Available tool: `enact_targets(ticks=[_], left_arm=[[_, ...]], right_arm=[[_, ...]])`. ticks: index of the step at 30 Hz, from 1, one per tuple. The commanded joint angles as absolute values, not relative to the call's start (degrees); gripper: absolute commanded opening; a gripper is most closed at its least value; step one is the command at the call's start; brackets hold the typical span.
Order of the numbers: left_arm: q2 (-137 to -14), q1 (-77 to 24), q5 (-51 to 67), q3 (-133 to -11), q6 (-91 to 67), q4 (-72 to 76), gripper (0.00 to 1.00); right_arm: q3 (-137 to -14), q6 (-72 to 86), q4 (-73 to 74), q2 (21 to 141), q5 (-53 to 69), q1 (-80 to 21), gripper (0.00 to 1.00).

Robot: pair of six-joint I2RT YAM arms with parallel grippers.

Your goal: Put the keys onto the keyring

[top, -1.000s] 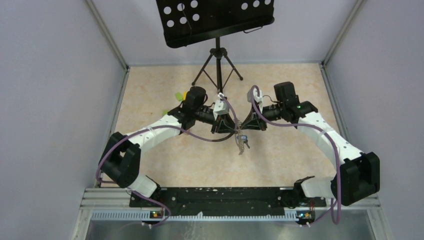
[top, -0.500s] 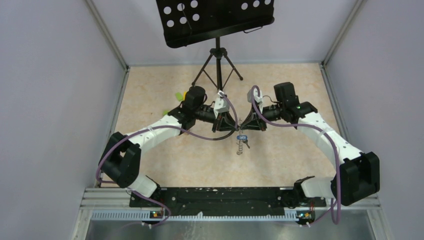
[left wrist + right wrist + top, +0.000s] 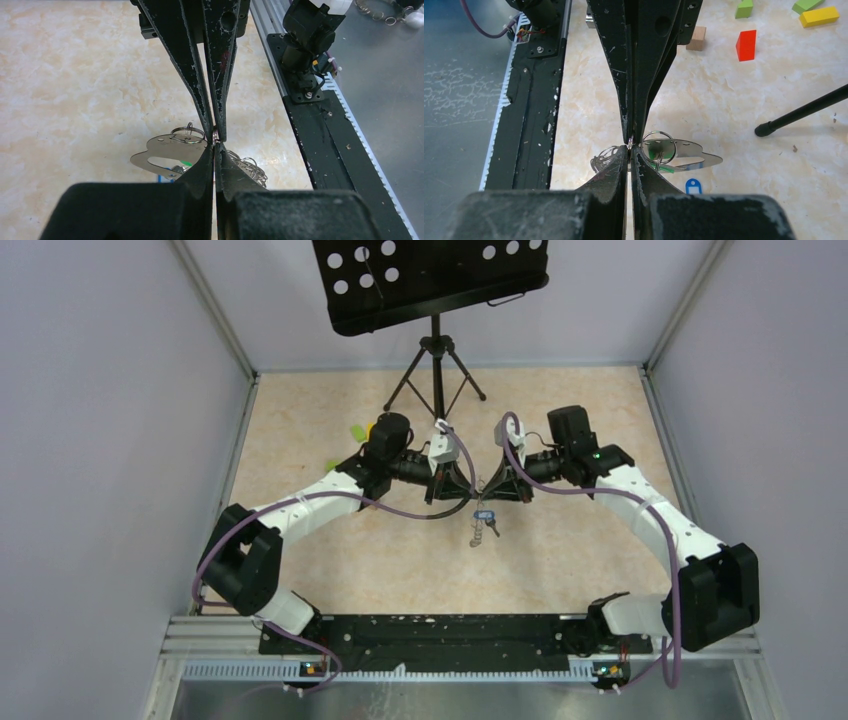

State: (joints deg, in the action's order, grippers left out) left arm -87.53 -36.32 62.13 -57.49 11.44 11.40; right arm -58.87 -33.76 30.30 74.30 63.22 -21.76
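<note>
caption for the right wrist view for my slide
Both shut on the keyring, right pincer meets left pincer tip to tip, blue tag below.

Both arms bent inward, meeting tip to tip.
The left gripper (image 3: 467,492) and right gripper (image 3: 491,491) are each pinched closed, noses nearly touching.

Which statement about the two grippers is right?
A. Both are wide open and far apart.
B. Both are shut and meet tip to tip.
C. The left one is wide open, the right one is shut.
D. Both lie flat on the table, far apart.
B: in the left wrist view the left gripper and the right gripper each have their fingers pressed together, and their tips meet point to point.
</note>
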Motion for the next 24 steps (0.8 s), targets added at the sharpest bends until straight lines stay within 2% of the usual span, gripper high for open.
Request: enact_targets(ticks=[1, 2, 8, 10, 24], left_arm=[[-85.51, -36.56, 61.62, -57.13, 13.73, 12.95, 0.00], [-85.19, -36.56, 61.68, -57.21, 14.57, 11.68, 0.00], [-83.06, -36.32, 61.99, -57.40, 17.91, 8.27, 0.00], [-82.57, -36.06, 62.19, -57.04, 17.53, 8.54, 0.00], [-82.42, -34.99, 66.82, -52.92, 11.59, 17.72, 0.00]], right_arm=[[-58.81, -33.55, 27.60, 73.34, 64.97, -22.50, 0.00], [-58.84, -33.16, 27.39, 73.17, 64.57, -22.50, 0.00], [-59.34, -32.61, 27.58, 71.08, 60.24, -22.35, 0.28], [-58.94, -33.02, 27.59, 69.99, 59.28, -22.40, 0.33], [-57.59, -34.81, 28.20, 68.95, 60.76, -22.42, 0.35]])
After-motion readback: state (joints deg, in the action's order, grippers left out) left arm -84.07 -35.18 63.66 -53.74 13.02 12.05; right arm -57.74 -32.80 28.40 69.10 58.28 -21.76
